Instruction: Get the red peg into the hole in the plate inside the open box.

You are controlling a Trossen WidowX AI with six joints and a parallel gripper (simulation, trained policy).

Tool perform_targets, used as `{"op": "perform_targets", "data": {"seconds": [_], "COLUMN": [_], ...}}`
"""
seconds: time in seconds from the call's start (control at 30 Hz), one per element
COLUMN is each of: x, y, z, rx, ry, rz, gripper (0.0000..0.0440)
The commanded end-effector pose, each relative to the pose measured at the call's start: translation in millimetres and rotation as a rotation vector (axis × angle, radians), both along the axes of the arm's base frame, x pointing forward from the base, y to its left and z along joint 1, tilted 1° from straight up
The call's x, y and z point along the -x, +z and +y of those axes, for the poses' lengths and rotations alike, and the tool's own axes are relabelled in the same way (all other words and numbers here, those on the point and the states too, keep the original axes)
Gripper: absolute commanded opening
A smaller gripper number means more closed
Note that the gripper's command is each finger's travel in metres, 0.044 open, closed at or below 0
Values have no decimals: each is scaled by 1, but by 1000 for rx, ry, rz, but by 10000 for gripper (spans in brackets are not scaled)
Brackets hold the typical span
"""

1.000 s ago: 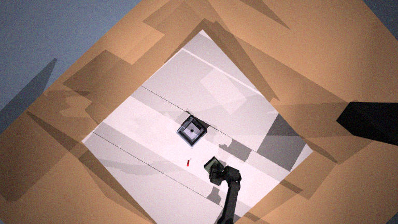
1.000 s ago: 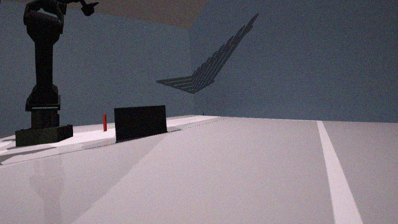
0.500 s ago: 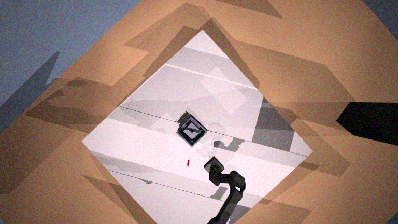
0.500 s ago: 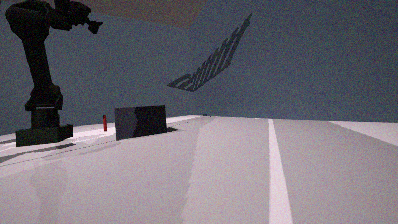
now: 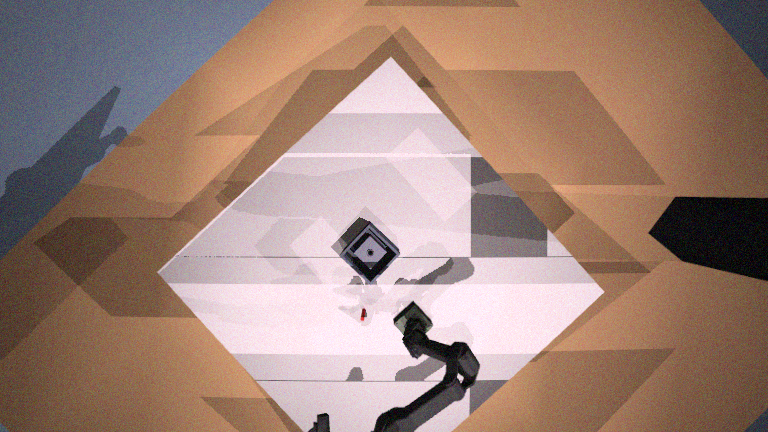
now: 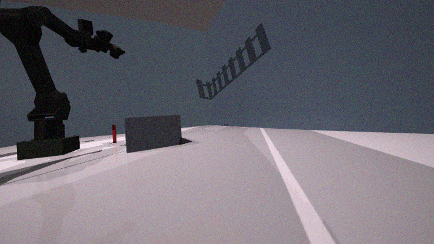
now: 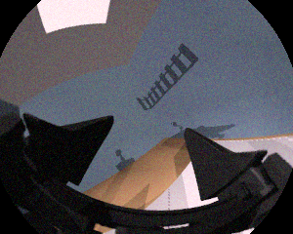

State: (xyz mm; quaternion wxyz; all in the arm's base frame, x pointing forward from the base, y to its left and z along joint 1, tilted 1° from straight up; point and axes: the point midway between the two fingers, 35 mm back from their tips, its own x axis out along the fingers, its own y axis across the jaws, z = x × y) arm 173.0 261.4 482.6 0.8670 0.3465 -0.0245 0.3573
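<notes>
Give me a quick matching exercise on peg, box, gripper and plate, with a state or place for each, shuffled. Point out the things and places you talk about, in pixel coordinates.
Things
1. peg [image 5: 363, 313] [image 6: 114, 133]
2. box [image 5: 384, 265] [image 6: 153, 133]
3. gripper [image 6: 121, 52] [image 7: 149, 125]
4. plate [image 5: 360, 250]

States or places
A. open in the air, holding nothing
B. inside the box, with a hole in it
C. red, standing upright outside the box
D. open-topped, with walls around the plate

Pairs: 1-C, 2-D, 3-A, 4-B
</notes>
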Motion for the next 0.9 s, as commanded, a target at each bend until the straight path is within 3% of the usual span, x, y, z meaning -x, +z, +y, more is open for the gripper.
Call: {"op": "perform_targets", "data": {"seconds": [0.0, 0.43, 0.87], "x": [-24, -84, -91], "y": [-40, -167, -269], "z": [3, -31, -90], "rx": [118, 403, 536], "ry": [-30, -143, -275], "rz": [65, 413, 841], "gripper": [440, 440, 440]}}
